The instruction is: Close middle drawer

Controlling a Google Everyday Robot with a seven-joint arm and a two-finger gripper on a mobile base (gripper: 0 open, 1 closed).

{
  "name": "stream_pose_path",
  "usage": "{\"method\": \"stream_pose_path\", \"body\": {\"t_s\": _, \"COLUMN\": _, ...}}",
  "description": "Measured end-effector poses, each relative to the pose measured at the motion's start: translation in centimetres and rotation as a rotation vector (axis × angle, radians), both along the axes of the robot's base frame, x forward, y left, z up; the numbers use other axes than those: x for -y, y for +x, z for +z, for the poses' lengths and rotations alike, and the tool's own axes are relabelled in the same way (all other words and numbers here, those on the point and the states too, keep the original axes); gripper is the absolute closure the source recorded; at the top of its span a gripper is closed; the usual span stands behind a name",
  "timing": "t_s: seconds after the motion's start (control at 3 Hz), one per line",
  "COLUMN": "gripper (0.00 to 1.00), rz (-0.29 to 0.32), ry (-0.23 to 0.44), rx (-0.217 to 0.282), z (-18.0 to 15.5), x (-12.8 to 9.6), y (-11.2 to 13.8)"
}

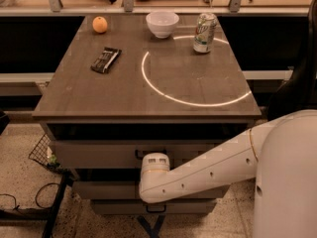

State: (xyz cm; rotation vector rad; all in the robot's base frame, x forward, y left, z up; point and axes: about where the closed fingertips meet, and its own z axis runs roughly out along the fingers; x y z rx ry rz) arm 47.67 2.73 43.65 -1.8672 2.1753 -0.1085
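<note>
The middle drawer (101,190) shows as a plain grey-brown front under the top drawer (94,155), which bears a dark curved handle (142,155). Only its front shows, none of its floor. The lowest drawer (119,207) sits just beneath it. My gripper is at the end of my white arm (155,165). It is close in front of the drawer fronts, just below the top drawer's handle, at the height of the gap above the middle drawer. The wrist hides it.
On the cabinet top (124,93) are an orange (99,24), a white bowl (162,23), a green can (204,31) and a dark snack bar (105,60). A wire basket (42,152) and cables (29,202) lie on the floor at left.
</note>
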Motion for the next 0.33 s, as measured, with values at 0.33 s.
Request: {"method": "stream_pose_path", "body": {"t_s": 0.33, "gripper": 1.0, "rz": 0.0, "ry": 0.0, "rx": 0.0, "z": 0.0, "x": 0.0, "y": 0.0}}
